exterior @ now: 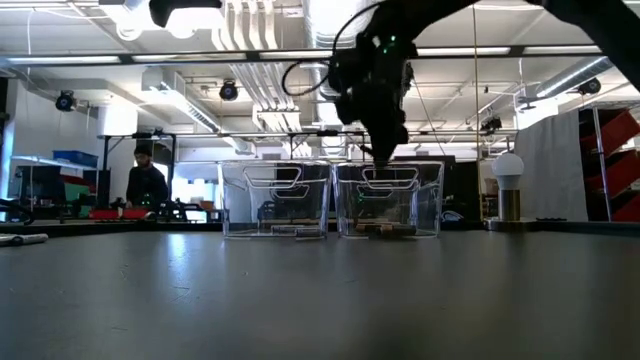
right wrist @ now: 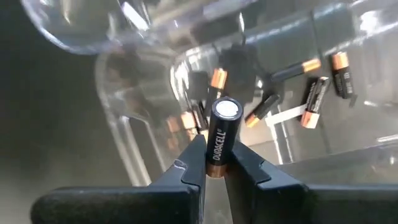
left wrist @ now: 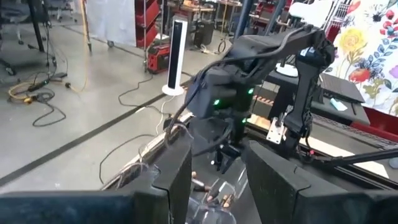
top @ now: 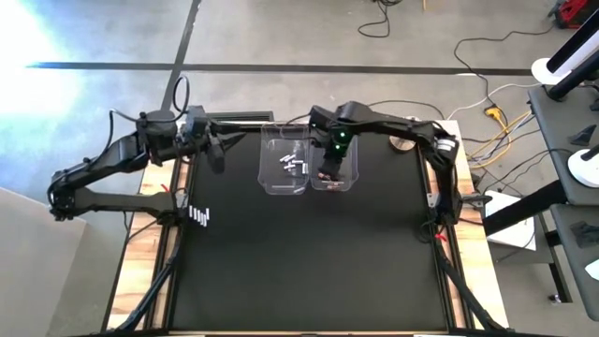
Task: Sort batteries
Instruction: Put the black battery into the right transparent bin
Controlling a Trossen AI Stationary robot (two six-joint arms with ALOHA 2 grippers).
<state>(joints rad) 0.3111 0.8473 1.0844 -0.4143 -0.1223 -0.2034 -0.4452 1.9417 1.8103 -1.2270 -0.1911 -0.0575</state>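
— Where's the battery?

— A dark cell [right wrist: 222,138] stands upright, pinched between the right gripper's [right wrist: 214,168] fingers, over the right-hand clear bin [top: 337,178]. More dark batteries with copper ends [right wrist: 314,99] lie on that bin's floor.

— And the other bin?

— The left bin [top: 283,168] touches it side by side and holds a few pale batteries [top: 292,166]. Another small row of batteries [top: 200,216] lies on the black mat [top: 309,271] near its left edge.

— The left arm?

— The left gripper [top: 217,150] hangs beside the bins, well off to their left — fingers [left wrist: 174,171] spread, nothing between them.
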